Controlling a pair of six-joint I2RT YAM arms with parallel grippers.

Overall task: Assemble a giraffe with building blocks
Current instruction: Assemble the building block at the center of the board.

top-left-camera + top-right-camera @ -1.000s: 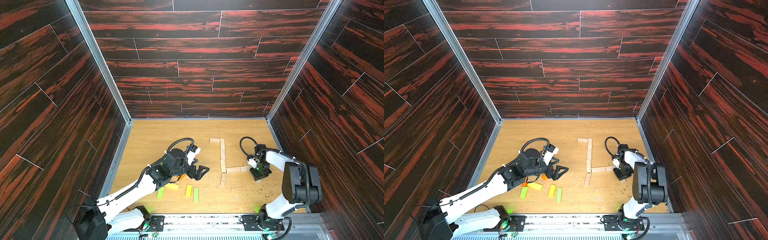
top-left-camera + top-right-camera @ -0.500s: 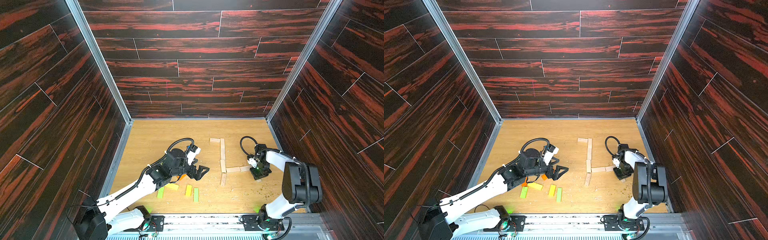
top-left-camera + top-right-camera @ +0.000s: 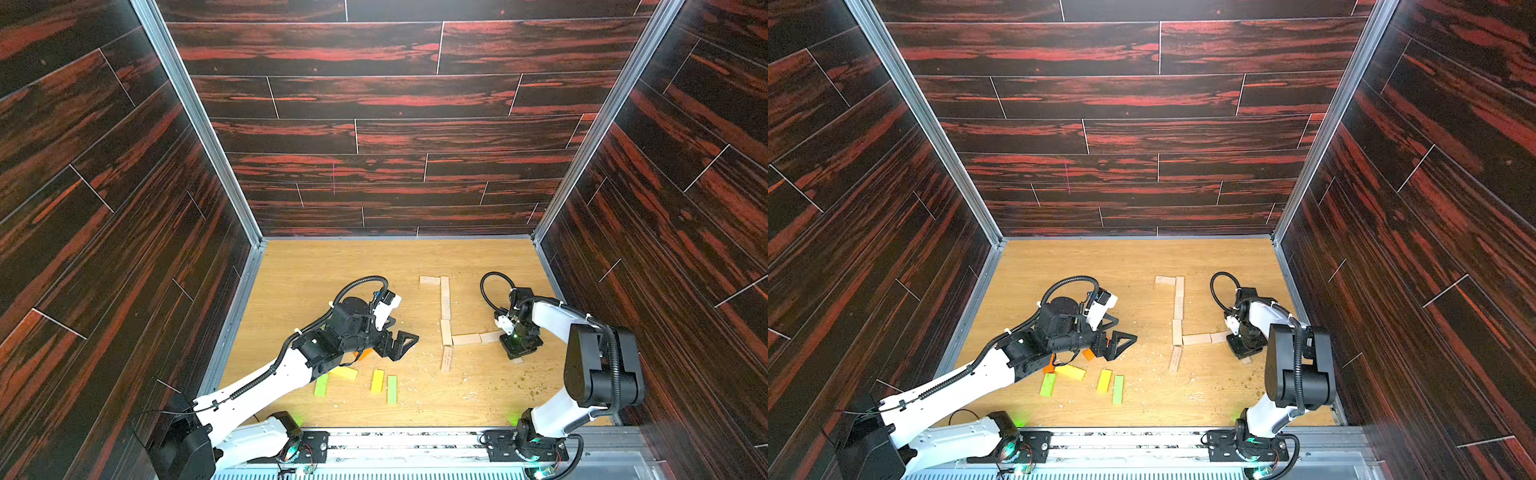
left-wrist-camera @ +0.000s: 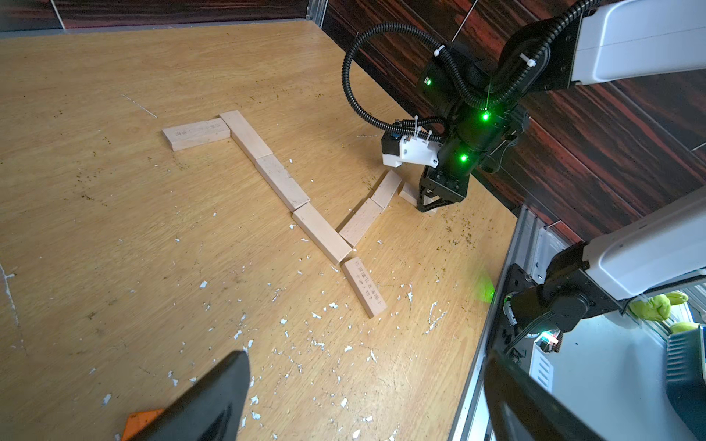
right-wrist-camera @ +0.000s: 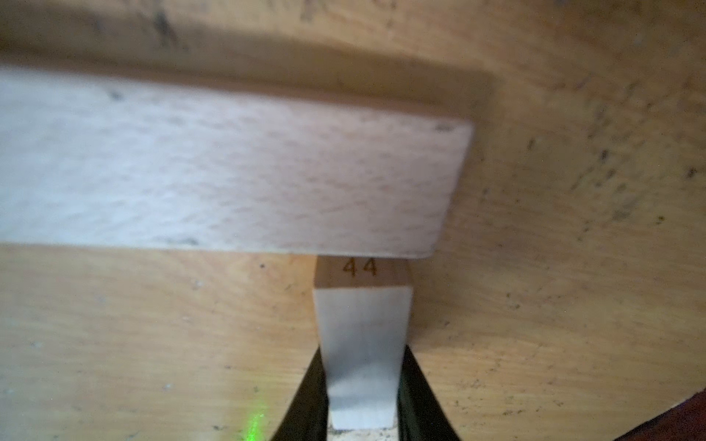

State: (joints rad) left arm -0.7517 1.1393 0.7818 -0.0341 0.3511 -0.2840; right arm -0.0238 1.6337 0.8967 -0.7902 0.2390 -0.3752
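The bench (image 3: 316,282) is a light wood-grain board. Pale planks (image 3: 445,307) lie flat on it, three of them end to end in a line from far to near. A fourth plank (image 3: 429,280) touches the far end and points left. Two more branch right from the nearest one. A printed plank (image 3: 446,359) lies slightly skewed just past the near end. Toward the left front lie two green planks (image 3: 321,385), two yellow planks (image 3: 377,380) and partly hidden orange planks (image 3: 1089,354). White chips (image 4: 317,315) and dark crumbs (image 3: 536,388) are scattered around
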